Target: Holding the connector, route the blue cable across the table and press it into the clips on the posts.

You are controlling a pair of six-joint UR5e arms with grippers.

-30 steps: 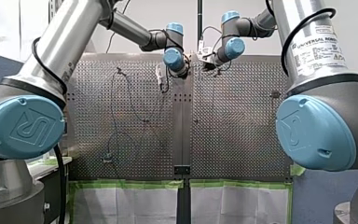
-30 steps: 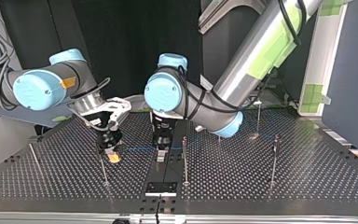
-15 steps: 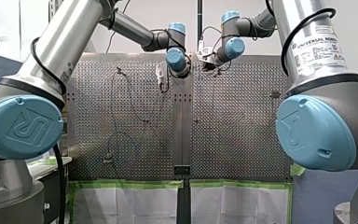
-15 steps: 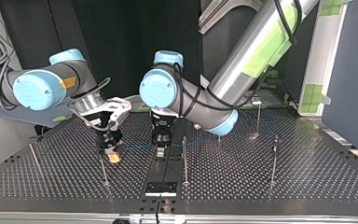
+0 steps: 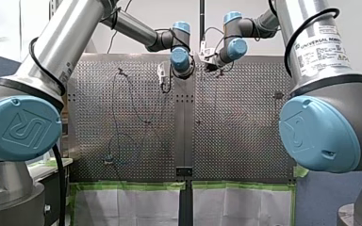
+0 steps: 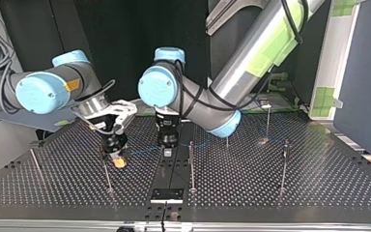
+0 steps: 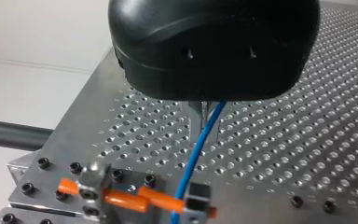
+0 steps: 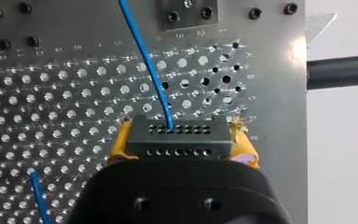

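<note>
Over the middle of the perforated metal bench (image 6: 270, 193) both arms work close together. My right end effector (image 8: 179, 140) is clenched on the dark rectangular connector block (image 8: 177, 135) with its rows of small holes. The yellow pads (image 8: 120, 142) press on its two short sides. The thin blue cable (image 8: 146, 60) leaves the front face of this connector and runs away over the bench. My left end effector (image 7: 204, 133), black with narrow metal fingers, has the cable between the fingers. They look closed on it, though I cannot tell how tightly. Below them the cable passes just beside a small grey block with orange sleeves (image 7: 121, 198), which I judge to be one of the clips. In the top view a short span of cable hangs between the two end effectors, and thin upright metal posts (image 6: 192, 164) stand around them. I judge the cable to be light, soft and rather slippery, so it will sag easily and can slide through a loose grip. A sharp pull could strain its joint at the connector. The connector is stiff and is the good place to hold firmly, while the cable is better taken close to the clip for pressing.
</note>
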